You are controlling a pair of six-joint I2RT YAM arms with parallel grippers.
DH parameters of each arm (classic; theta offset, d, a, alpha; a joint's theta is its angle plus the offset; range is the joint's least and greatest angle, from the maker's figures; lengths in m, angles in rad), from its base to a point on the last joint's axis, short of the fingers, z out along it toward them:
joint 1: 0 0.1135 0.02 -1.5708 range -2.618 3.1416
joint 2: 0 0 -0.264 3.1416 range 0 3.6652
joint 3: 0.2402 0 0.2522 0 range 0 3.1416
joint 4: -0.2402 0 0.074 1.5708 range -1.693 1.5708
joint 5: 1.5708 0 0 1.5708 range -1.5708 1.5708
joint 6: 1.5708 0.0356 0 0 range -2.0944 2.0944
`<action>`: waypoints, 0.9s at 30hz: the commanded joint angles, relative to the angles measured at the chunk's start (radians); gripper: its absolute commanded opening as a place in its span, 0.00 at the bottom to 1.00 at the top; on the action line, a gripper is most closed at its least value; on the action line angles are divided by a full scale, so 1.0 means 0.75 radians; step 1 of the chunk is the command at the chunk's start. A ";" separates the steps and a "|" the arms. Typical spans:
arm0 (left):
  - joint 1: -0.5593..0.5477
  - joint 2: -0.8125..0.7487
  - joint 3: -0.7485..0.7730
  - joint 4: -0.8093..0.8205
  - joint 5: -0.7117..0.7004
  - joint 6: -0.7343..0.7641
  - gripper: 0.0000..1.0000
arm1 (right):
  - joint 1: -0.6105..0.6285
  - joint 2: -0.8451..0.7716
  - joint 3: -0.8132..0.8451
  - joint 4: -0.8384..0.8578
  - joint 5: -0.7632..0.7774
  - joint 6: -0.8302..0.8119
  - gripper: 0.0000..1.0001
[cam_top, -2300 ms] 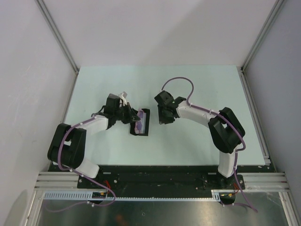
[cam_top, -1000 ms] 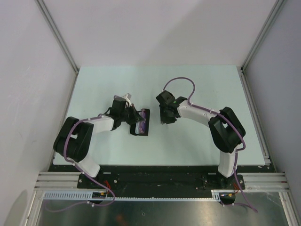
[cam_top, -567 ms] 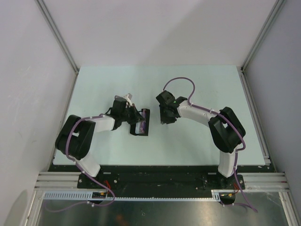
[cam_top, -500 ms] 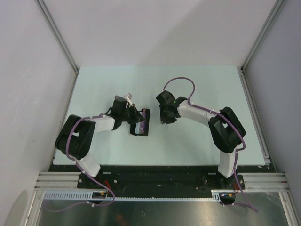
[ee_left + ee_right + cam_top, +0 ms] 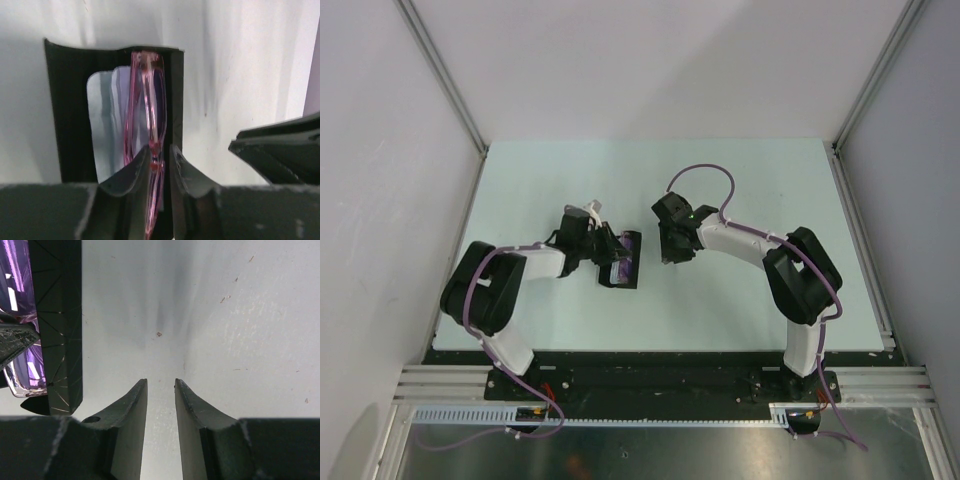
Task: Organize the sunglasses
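The sunglasses point(image 5: 148, 107) have a thin pink frame and purple lenses. They are folded and stand on edge in the open black case point(image 5: 67, 107), over a pale blue cloth point(image 5: 102, 125). My left gripper point(image 5: 159, 156) is slightly open at the frame near its middle. In the top view the left gripper point(image 5: 604, 247) is at the case point(image 5: 623, 275), with the sunglasses point(image 5: 621, 249) under it. My right gripper point(image 5: 161, 385) is narrowly open and empty, low over bare table just right of the case point(image 5: 60, 325). It also shows in the top view point(image 5: 666, 250).
The pale green table point(image 5: 750, 190) stretches behind and to the right of both arms. Grey walls and metal rails border it. My right gripper's fingers point(image 5: 280, 150) show in the left wrist view, close to the case's right side.
My left gripper has shifted slightly right with the sunglasses, closer over the case, and its elbow swung slightly right. The right arm has hardly moved.
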 commanded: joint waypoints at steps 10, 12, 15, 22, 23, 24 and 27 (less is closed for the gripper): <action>-0.014 -0.043 -0.038 -0.039 -0.029 0.009 0.38 | -0.001 -0.054 -0.001 0.033 0.000 -0.016 0.35; -0.012 -0.057 -0.036 -0.051 -0.037 0.017 0.40 | 0.001 -0.054 -0.001 0.035 -0.004 -0.018 0.35; -0.012 -0.086 -0.032 -0.076 -0.057 0.027 0.42 | 0.001 -0.050 -0.001 0.037 -0.008 -0.022 0.35; -0.014 -0.115 -0.001 -0.164 -0.118 0.054 0.45 | 0.001 -0.046 -0.001 0.045 -0.014 -0.020 0.34; -0.014 -0.123 -0.001 -0.172 -0.129 0.054 0.43 | 0.001 -0.046 -0.001 0.045 -0.012 -0.018 0.35; -0.014 -0.129 0.001 -0.180 -0.147 0.060 0.42 | 0.003 -0.044 -0.001 0.043 -0.014 -0.020 0.34; -0.014 -0.139 0.003 -0.199 -0.162 0.062 0.35 | 0.005 -0.040 -0.001 0.043 -0.014 -0.022 0.35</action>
